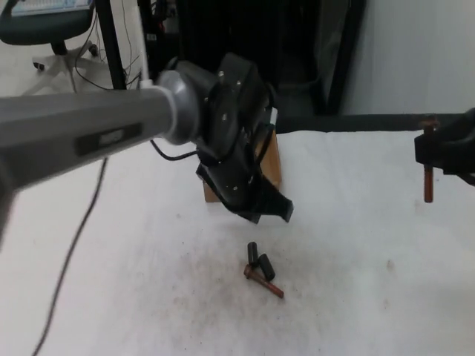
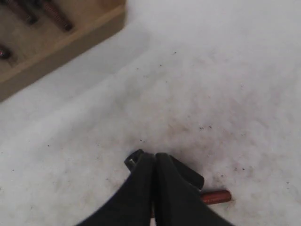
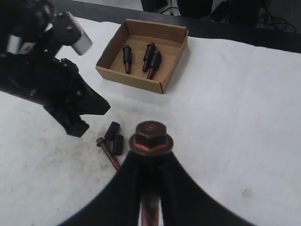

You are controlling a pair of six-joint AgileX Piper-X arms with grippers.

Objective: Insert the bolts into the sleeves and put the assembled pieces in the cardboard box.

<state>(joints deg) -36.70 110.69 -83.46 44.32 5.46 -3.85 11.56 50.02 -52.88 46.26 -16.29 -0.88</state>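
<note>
The right gripper [image 3: 150, 162] is clamped on a rust-brown hex-head metal bolt [image 3: 150, 137], held well apart from the open brown cardboard box [image 3: 131, 80], which contains three sleeved bolts [image 3: 149, 57]. The left gripper [image 2: 153, 161], its fingers pressed together on nothing, hangs over the white padded bench [image 2: 211, 94]. It is near two loose black cylindrical sleeves [image 3: 112, 130] and a second rusty bolt [image 3: 109, 154] lying just beside them.

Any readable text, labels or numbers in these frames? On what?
Nothing here is legible.
Dark plate on the grey arm tube: has print, too blurred to read.
Head of the bolt: raised marks, too small to read.
Cardboard box: no print visible.
</note>
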